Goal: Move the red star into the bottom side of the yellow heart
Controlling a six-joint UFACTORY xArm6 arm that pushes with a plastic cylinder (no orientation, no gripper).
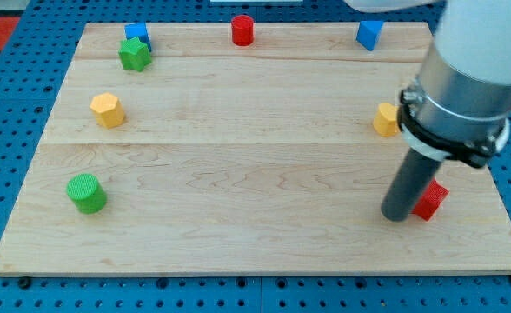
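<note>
The red star (432,199) lies near the view's bottom right, partly hidden behind my rod. My tip (396,214) rests on the board, touching the star's left side. The yellow heart (385,120) sits above them at the right, its right part hidden by the arm's grey body. The star is below the heart and a little to its right, with a clear gap between them.
A wooden board (238,174) on a blue pegboard. A yellow hexagon block (107,109) at left, a green cylinder (86,193) at lower left, a green star (135,55) touching a blue block (136,35) at top left, a red cylinder (242,29) at top centre, a blue block (369,35) at top right.
</note>
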